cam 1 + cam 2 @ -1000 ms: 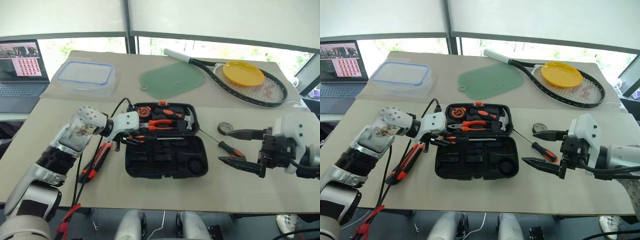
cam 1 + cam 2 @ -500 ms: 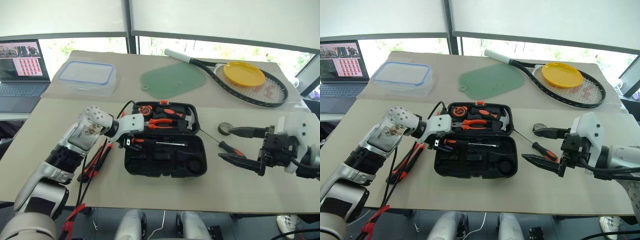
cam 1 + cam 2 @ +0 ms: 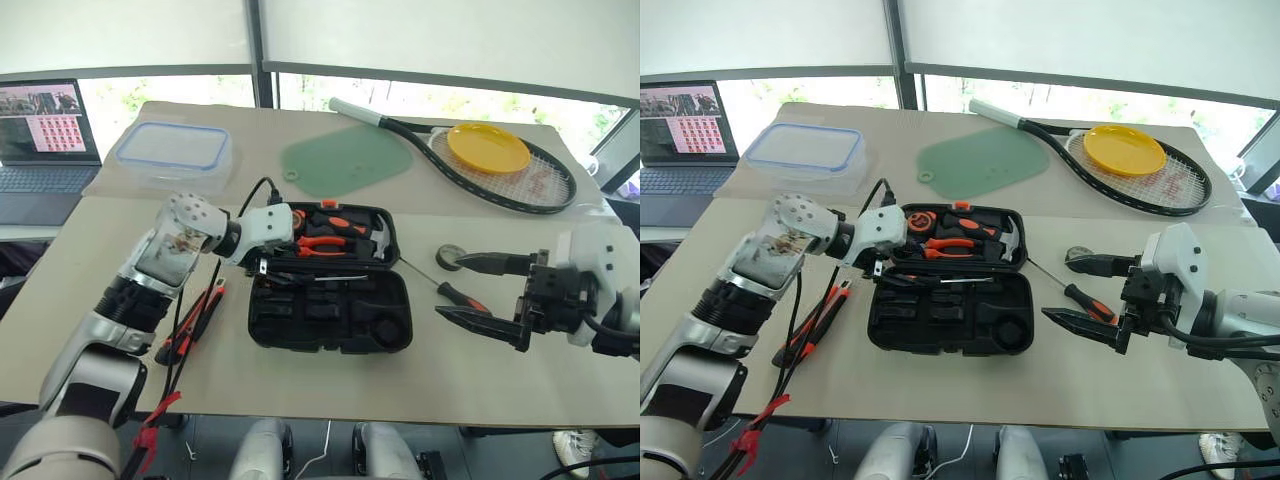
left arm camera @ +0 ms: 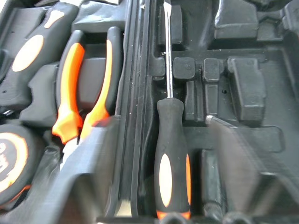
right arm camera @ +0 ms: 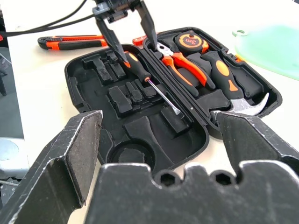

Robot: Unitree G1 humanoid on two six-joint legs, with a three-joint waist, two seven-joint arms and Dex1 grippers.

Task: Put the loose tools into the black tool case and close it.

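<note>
The black tool case [image 3: 330, 325] lies open in the middle of the table. Its far half holds pliers, a tape measure and a hammer. One black-and-orange screwdriver [image 4: 170, 154] lies in the near half along the hinge. My left gripper [image 5: 135, 44] hangs open just above that handle, with a gap on each side of it. A second screwdriver [image 3: 462, 296] lies on the table right of the case. My right gripper [image 3: 450, 288] stands wide open over it, holding nothing. The utility knife [image 3: 190, 330] lies left of the case.
At the back stand a laptop [image 3: 40, 135], a clear blue-rimmed container [image 3: 172, 152], a green mat [image 3: 345, 160] and a tennis racket [image 3: 500, 165] with a yellow plate [image 3: 488, 147] on it. A small round object [image 3: 450, 258] lies near the loose screwdriver. Black cables trail beside the knife.
My left gripper, shut on the screwdriver a second ago, has let it go into the case's near half and drawn up toward the hinge. The right arm has not moved.
</note>
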